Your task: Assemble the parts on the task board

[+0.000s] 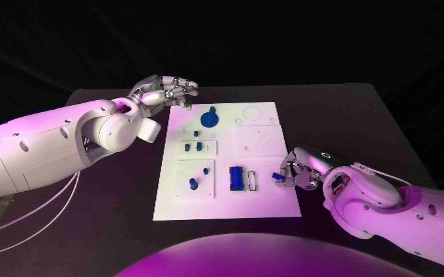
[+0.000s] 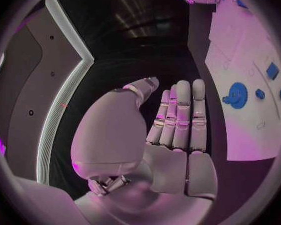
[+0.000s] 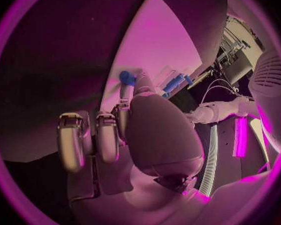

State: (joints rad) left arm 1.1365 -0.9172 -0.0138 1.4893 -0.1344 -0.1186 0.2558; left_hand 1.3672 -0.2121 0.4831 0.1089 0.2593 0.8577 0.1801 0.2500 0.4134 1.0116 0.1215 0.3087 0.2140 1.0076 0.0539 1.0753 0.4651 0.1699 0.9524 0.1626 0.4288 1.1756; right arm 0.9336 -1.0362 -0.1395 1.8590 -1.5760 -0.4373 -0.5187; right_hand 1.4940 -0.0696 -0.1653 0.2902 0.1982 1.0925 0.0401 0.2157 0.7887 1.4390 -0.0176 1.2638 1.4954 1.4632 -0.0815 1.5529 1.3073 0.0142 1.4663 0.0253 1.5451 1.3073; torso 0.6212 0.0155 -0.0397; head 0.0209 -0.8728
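Assembly looks barely begun: your right hand pinches a small blue part at the task board's right edge, other parts lie loose, and your left hand hovers open, empty.

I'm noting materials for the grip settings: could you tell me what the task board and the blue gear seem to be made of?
Task board: looks like rigid white plastic or coated sheet, matt, with an even surface and shallow outlined recesses; which one is unclear. Blue gear: probably moulded or printed plastic, judging by its uniform saturated blue and dull finish without metallic glints.
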